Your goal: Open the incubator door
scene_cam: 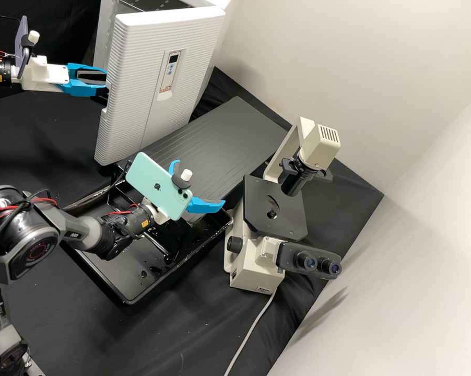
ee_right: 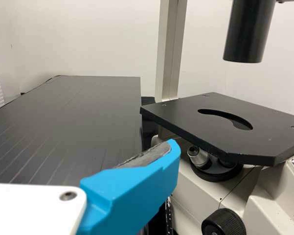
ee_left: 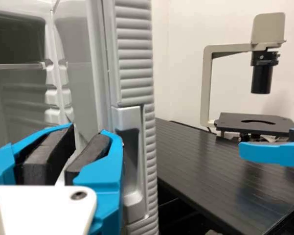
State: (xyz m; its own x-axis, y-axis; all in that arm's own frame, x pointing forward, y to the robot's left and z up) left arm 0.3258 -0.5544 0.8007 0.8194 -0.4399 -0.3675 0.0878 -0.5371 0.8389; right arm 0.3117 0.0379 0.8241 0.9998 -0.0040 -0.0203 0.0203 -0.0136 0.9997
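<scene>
Incubator door (scene_cam: 131, 83): standing ajar | left claw (scene_cam: 104, 82): waiting beside its edge, slightly parted, gripping nothing | right claw (scene_cam: 199, 183): hanging near the microscope (scene_cam: 264, 209), gaping wide, holding nothing

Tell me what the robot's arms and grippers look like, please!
The right arm is dark grey with black joints, red and black cables and thin red markings on a round joint. Both the left gripper and right gripper have white bodies and bright blue fingers with dark pads. A mint-green phone is mounted on the right one.
</scene>
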